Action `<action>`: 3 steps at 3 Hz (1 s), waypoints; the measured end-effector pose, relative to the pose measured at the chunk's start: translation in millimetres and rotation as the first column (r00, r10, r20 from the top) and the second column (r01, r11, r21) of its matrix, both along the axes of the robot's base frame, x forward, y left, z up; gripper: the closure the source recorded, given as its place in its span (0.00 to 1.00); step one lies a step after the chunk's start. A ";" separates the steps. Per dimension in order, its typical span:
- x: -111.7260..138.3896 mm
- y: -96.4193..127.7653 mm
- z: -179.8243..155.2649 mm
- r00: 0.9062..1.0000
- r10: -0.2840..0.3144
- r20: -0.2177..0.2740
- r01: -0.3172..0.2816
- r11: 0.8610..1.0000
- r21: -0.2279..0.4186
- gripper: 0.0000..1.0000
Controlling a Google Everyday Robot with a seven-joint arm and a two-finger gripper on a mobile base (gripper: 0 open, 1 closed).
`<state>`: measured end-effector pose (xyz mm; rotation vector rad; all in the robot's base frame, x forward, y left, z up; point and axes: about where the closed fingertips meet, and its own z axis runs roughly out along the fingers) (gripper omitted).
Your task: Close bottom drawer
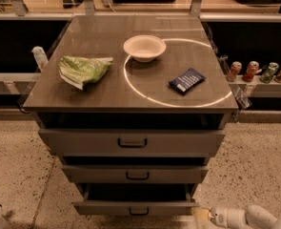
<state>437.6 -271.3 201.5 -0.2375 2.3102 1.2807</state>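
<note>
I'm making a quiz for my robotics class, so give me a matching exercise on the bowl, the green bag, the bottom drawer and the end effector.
1 bowl
2 green bag
3 bottom drawer
4 end effector

A pulled open
B cabinet top, left side
C near the floor, lower right
D cabinet top, rear middle

Pairs: 1-D, 2-B, 3-A, 4-C

The robot's white arm (254,219) is a chain of smooth, glossy shells, rounded and bulbous like plump capsules, with a narrow darker seam where one segment meets the next. Toward its end it narrows to a shorter white collar. There the pincer (203,215) shows only as a small, pale yellowish-tan stub. It sits low, below the front right corner of the grey metal-topped bench (106,97), close to the floor.
</note>
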 end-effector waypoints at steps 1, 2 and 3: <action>15.0 2.7 1.1 0.999 -0.007 0.046 0.008 1.000 -0.016 1.00; 25.1 3.9 1.1 0.997 -0.015 0.079 0.017 0.999 -0.029 1.00; 41.8 13.5 2.5 0.993 0.007 0.116 0.000 0.998 -0.057 1.00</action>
